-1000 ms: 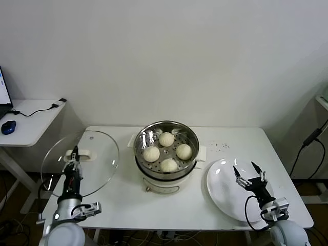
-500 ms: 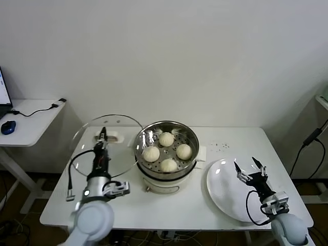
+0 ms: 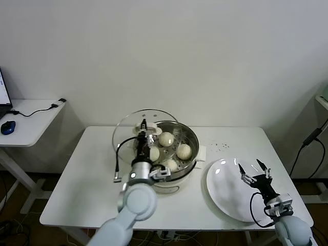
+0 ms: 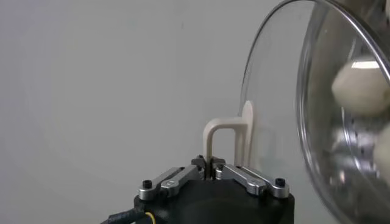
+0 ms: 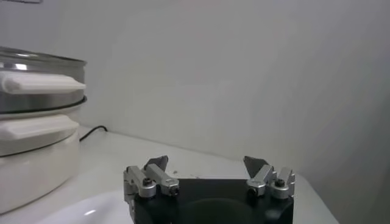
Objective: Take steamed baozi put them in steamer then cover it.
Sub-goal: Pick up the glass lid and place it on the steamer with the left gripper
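The steamer (image 3: 190,137) stands mid-table on its white base, with several steamed baozi (image 3: 166,139) on its holed tray. My left gripper (image 3: 143,124) is shut on the cream bar handle (image 4: 226,131) of the glass cover (image 3: 123,138). It holds the cover roughly level, above the steamer's left rim. Through the cover's glass (image 4: 274,122) a baozi (image 4: 359,88) shows in the left wrist view. My right gripper (image 3: 253,171) hangs open and empty over the white plate (image 3: 225,192). From the right wrist, that gripper (image 5: 207,161) faces the back wall.
The white table (image 3: 87,174) carries only the steamer and the plate. A side desk (image 3: 31,120) with a blue mouse (image 3: 8,126) and a cable stands at the left. A wall rises close behind, and cables hang at the right edge.
My left arm has swung the cover from the table's left edge rightwards to the steamer's left rim. My right gripper has drifted slightly towards the near right, still open.
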